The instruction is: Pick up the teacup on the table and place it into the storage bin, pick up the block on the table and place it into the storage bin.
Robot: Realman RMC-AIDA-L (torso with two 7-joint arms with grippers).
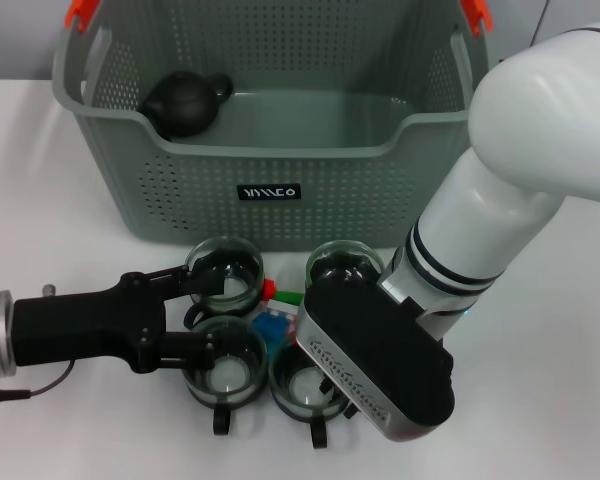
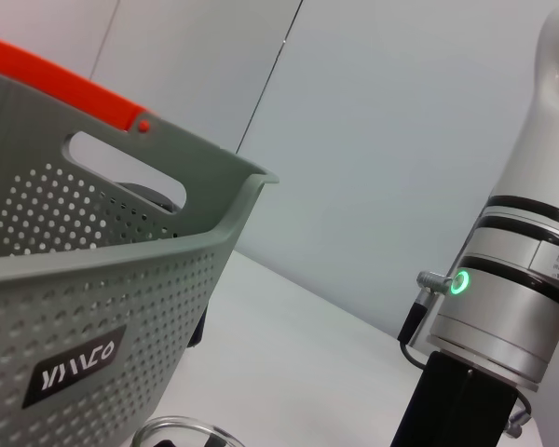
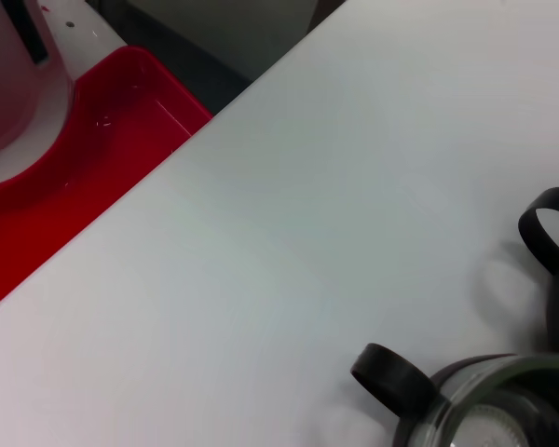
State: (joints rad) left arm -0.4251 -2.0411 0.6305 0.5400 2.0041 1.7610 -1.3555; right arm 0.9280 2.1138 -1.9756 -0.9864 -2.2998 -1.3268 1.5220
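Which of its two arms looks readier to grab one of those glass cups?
Right, probably. The left gripper is open between the two left teacups, fingers around neither rim. The right gripper is down at the front-right cup, closing on its rim.

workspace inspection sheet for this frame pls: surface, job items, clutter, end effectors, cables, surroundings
Surface: white table, nothing spilled.
Job's things: storage bin at the back; four glass teacups in front, front-right teacup the one being grasped; coloured blocks between the cups.
Clutter: dark teapot inside the bin.
End effectors: left end effector open, one finger at the rear-left teacup, the other at the front-left one; right end effector low at the front-right cup, fingers hidden.
Cables: thin cable at the left wrist.
Surroundings: red tray beyond the table edge.
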